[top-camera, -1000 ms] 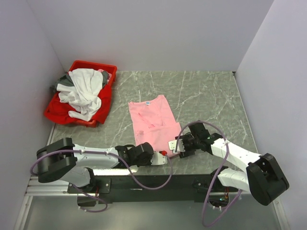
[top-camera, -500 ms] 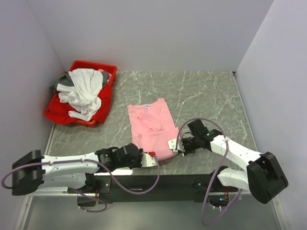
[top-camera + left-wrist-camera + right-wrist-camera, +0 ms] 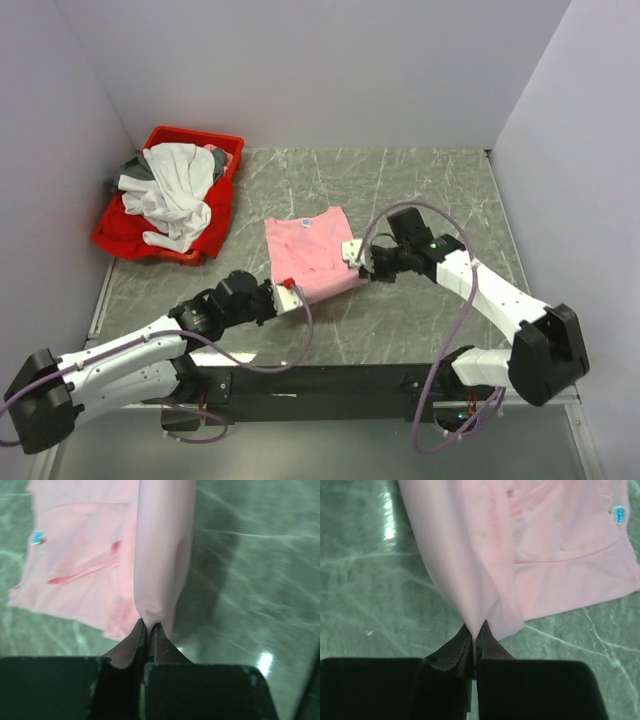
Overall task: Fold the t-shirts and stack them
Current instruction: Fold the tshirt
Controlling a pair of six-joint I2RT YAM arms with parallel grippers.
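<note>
The pink t-shirt (image 3: pixel 305 250) is lying shorter than it was a second ago. Its near hem is no longer trailing toward the arm bases but is riding up over the body of the cloth, so the garment is gathering into a squarer patch to the right of the red bin (image 3: pixel 228 146). Both arms have been carrying that hem away from their bases: the left gripper (image 3: pixel 148 625) is pinching one hem corner between pressed-together fingers; the right gripper (image 3: pixel 476 628), standing spread a moment back, is now clamping the other corner, with the cloth hanging from it in a taut fold. By my reading the lengthwise fold is roughly half done; the lifted hem is still needing to travel on toward the collar end, where the small blue chest mark (image 3: pixel 309 217) is showing.

The shirt's left edge is sitting near the bin's right wall but apart from it; the white t-shirt (image 3: pixel 170 190) and a dark grey one (image 3: pixel 125 172) are heaping in the bin and spilling over its rim. Farther right of the bin, past the pink cloth, the tabletop (image 3: pixel 430 190) is showing bare green stone up to the back wall, so there is room ahead for the fold. The tighter side is toward the bin; any leftward drift is risking a brush with it.
</note>
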